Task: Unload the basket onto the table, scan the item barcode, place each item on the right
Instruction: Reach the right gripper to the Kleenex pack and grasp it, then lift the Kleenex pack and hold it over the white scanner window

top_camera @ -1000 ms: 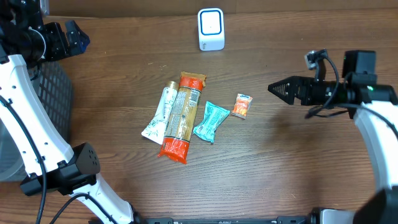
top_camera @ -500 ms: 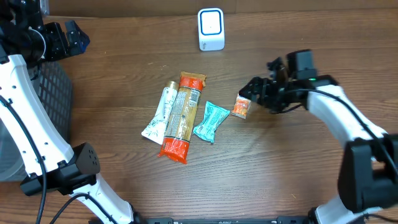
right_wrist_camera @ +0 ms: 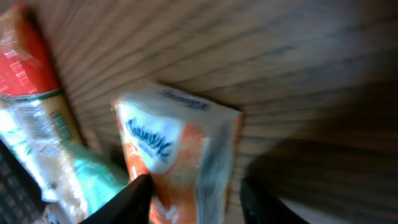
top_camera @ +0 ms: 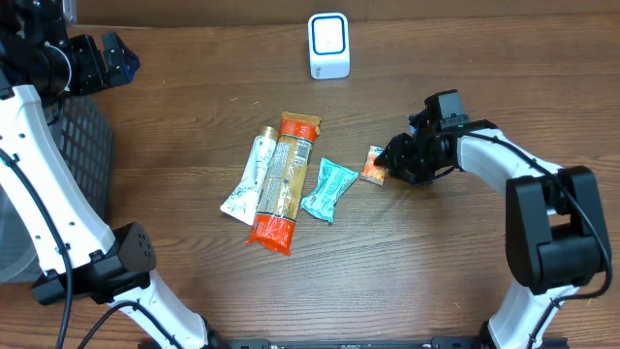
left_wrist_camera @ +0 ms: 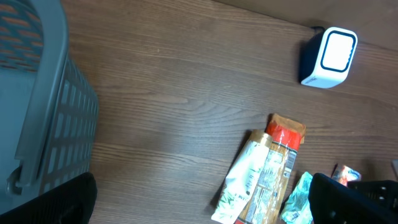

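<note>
Swung in from the right side over the last second, narrowing on the way, to set the right tool (top_camera: 387, 167) astride the small orange packet (top_camera: 373, 167). From left: left tool (top_camera: 111, 58) spread wide and empty above the grey basket (top_camera: 82, 145). Then on the wooden tabletop (top_camera: 194, 116), white tube (top_camera: 247, 179), long red-ended packet (top_camera: 281, 179), teal packet (top_camera: 329, 189) and the orange one between half-closed fingers (right_wrist_camera: 140, 193), grip impossible to tell.

Dark wood-grain table (top_camera: 465, 291) fills pretty much the whole view, evenly lit. Grey slatted basket (top_camera: 89, 155) sits at the left edge, with a tan strip (top_camera: 194, 12) up top, maybe cardboard.
</note>
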Robot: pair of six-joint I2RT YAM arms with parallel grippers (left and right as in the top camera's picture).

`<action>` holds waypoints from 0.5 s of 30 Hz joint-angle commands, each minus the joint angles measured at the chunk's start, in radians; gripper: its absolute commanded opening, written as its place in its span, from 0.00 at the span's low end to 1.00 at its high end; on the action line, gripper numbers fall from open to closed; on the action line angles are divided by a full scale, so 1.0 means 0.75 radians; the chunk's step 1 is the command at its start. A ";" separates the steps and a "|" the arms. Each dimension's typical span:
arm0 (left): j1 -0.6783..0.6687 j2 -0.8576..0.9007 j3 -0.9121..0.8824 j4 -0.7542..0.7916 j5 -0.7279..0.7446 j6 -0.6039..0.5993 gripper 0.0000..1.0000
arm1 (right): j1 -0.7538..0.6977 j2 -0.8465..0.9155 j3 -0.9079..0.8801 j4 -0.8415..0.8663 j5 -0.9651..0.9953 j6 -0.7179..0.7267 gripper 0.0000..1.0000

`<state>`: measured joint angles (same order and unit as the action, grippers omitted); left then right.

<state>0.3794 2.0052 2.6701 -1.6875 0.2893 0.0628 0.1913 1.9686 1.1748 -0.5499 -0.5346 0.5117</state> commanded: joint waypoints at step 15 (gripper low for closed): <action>-0.013 0.003 0.002 -0.003 0.020 0.027 1.00 | -0.026 0.100 0.025 0.054 -0.112 0.039 0.04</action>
<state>0.3794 2.0052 2.6701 -1.6878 0.2893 0.0628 0.1894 2.0171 1.1915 -0.5041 -0.5804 0.5503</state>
